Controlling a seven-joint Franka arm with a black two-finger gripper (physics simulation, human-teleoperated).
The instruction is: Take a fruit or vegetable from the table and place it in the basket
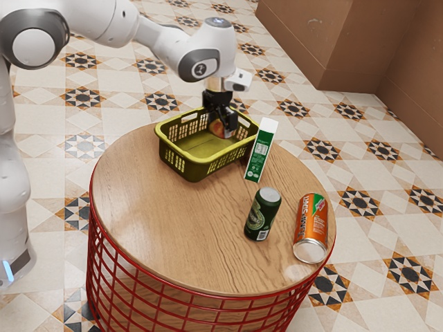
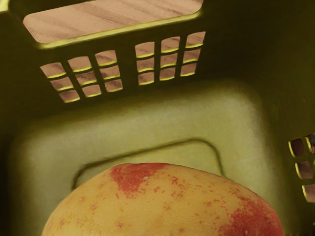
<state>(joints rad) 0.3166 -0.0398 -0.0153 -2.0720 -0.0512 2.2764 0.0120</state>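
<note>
- Yellow-and-red fruit [image 2: 162, 206]: is hanging inside basket [image 1: 195, 169], near far edge of table [image 1: 159, 228]; black gripper [image 1: 222, 127] is clasping it.
- Hazard: high release, setting it bouncing.
- Hazard: widening gripper, catching and dragging basket.

The table [image 1: 166, 228] holds 1 basket [image 1: 196, 169], 1 carton [image 1: 260, 151], 2 cans [image 1: 261, 216].

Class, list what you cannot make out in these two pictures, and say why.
- Fruit: partly cut off by the wrist view's lower edge.
- Basket floor: partly hidden behind the fruit, wrist view.
- Carton, small print: too small, exterior view.
- Table, lowest part: cut off by the exterior view's lower edge.
</note>
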